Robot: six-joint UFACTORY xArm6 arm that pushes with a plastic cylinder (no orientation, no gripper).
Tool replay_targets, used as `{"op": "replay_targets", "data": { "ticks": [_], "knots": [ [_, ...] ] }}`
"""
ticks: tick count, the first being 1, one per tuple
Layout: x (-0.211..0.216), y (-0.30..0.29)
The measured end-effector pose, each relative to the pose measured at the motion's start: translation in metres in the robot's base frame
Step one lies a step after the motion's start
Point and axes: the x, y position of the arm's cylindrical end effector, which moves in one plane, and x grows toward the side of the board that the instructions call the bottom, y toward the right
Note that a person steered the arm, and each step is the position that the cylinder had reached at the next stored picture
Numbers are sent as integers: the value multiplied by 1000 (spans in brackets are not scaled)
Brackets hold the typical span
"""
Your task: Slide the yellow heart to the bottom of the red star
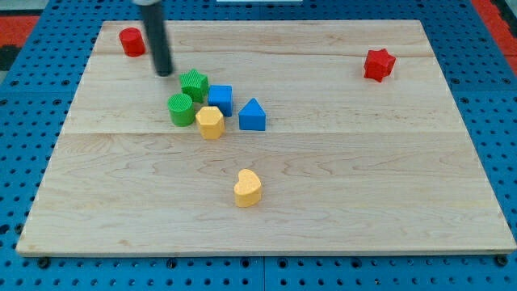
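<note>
A pale wooden surface lies on a blue pegboard, seen from above and slightly in front. A straight dark rod comes down from the view's top edge, left of centre, and my tip rests on the wood in the upper left part of the surface. This arm carries no fingers, so there is nothing to open, close or grip; the rod ends plainly. At about ten o'clock from my tip, near the surface's top left corner, stands a red cylinder. At about four o'clock from my tip, just beside it but not clearly touching, sits a green star, the nearest piece of a tight cluster. In that cluster a green cylinder lies at seven o'clock from the green star, a blue cube at four o'clock from it, a yellow hexagon-like block below the blue cube, and a blue triangular block at the cluster's right end. The yellow heart sits alone, well apart, at about five o'clock from the cluster, in the lower middle of the surface. The red star sits far off at about two o'clock from the yellow heart, near the top right corner, well apart from everything else.
</note>
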Motion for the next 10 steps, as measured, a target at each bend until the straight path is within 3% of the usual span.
{"op": "replay_targets", "data": {
  "ticks": [1, 3, 4, 5, 7, 8, 9, 10],
  "knots": [
    [55, -58],
    [199, -39],
    [233, -35],
    [239, -38],
    [298, -37],
    [289, 1],
    [266, 85],
    [256, 133]
  ]
}}
